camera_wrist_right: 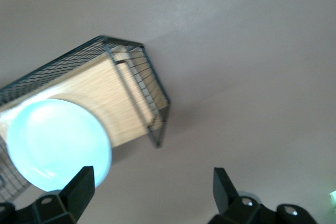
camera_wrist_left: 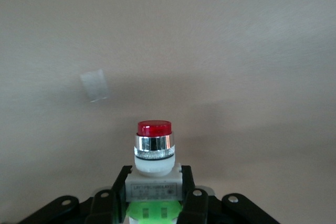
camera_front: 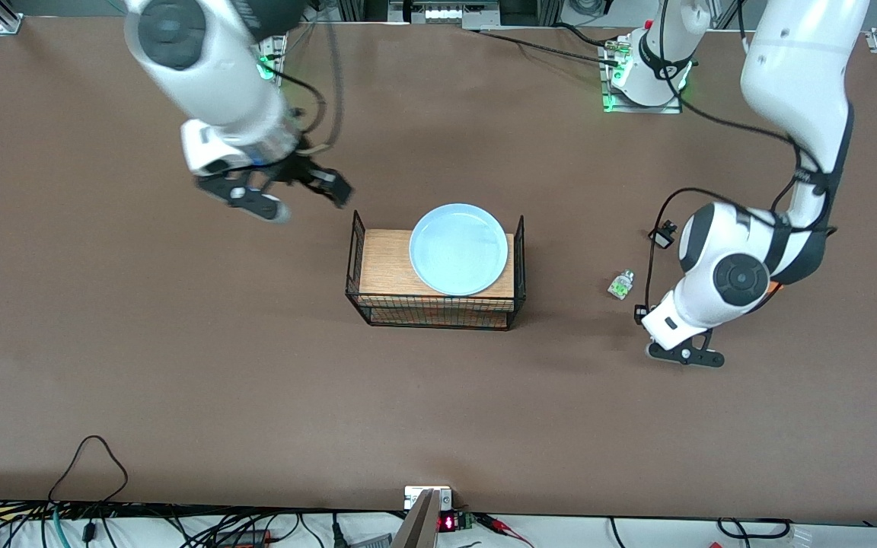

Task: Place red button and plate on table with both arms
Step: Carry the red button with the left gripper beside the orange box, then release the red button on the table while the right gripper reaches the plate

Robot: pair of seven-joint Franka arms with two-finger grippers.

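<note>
The pale blue plate (camera_front: 459,248) lies on the wood top of the black wire rack (camera_front: 385,259) in the middle of the table (camera_front: 180,365). My left gripper (camera_front: 684,355) is low over the table toward the left arm's end. It is shut on the red button (camera_wrist_left: 154,145), gripping its white body, with the red cap pointing away from the gripper (camera_wrist_left: 154,182). The button is hidden in the front view. My right gripper (camera_front: 305,199) is open and empty in the air beside the rack, toward the right arm's end. Its wrist view shows the gripper (camera_wrist_right: 152,179), the plate (camera_wrist_right: 55,142) and the rack (camera_wrist_right: 131,93).
A small green-marked piece without red (camera_front: 621,285) lies on the table between the rack and the left gripper. A small pale patch (camera_wrist_left: 95,85) lies on the table ahead of the held button. Cables run along the table edge nearest the front camera.
</note>
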